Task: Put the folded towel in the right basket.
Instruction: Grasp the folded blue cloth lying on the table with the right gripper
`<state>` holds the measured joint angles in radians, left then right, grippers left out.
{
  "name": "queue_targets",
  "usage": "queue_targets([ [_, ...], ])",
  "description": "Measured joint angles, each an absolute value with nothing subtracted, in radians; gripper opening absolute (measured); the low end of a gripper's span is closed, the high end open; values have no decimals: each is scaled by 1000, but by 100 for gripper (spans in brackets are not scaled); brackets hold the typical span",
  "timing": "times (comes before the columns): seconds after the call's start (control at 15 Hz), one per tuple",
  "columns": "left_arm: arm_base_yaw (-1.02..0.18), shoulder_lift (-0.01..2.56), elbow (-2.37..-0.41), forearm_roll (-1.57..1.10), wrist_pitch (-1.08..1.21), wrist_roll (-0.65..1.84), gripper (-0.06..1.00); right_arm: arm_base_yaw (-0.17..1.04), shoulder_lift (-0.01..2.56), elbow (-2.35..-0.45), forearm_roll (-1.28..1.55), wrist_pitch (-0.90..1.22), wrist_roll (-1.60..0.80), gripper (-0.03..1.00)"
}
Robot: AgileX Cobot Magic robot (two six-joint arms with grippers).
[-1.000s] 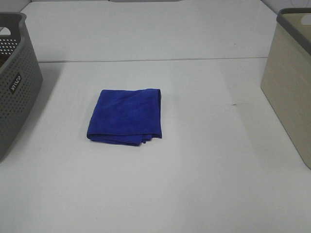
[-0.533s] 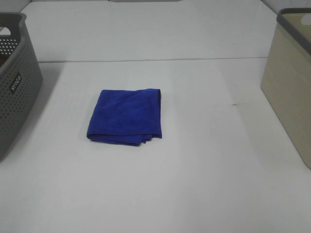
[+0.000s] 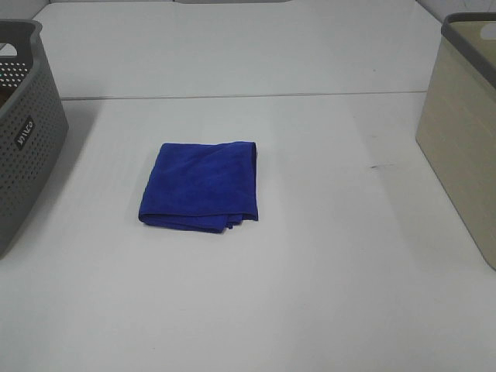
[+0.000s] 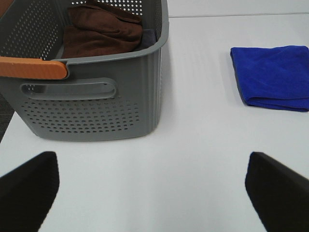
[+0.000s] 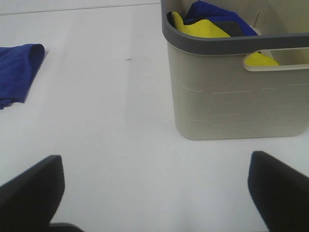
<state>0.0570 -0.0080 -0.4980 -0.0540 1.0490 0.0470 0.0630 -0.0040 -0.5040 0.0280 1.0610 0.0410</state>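
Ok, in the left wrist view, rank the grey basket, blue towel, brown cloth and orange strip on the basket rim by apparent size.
1. grey basket, clearly largest.
2 and 3. blue towel and brown cloth look about alike; the towel is cut by the frame edge and the cloth is partly hidden in the basket, so I won't rank them.
4. orange strip.

White tabletop, matt and clean. A straight seam runs side to side near the far edge, with a second white panel beyond it. One small dark mark toward the right edge. Lighting even, shadows soft. Dark floor shows past the left edge
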Motion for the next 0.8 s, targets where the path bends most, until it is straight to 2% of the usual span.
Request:
queue_targets([
  [0.6,57,-8,-498,-54,1049,47,97,63,-4,-504,28,1060,41,98],
  [0.67,57,-8,-498,-54,1049,47,97,63,21,-518,41,1060,48,98],
  [0.8,57,-8,-498,-54,1049,47,97,63,230,-616,80,1082,91,98],
])
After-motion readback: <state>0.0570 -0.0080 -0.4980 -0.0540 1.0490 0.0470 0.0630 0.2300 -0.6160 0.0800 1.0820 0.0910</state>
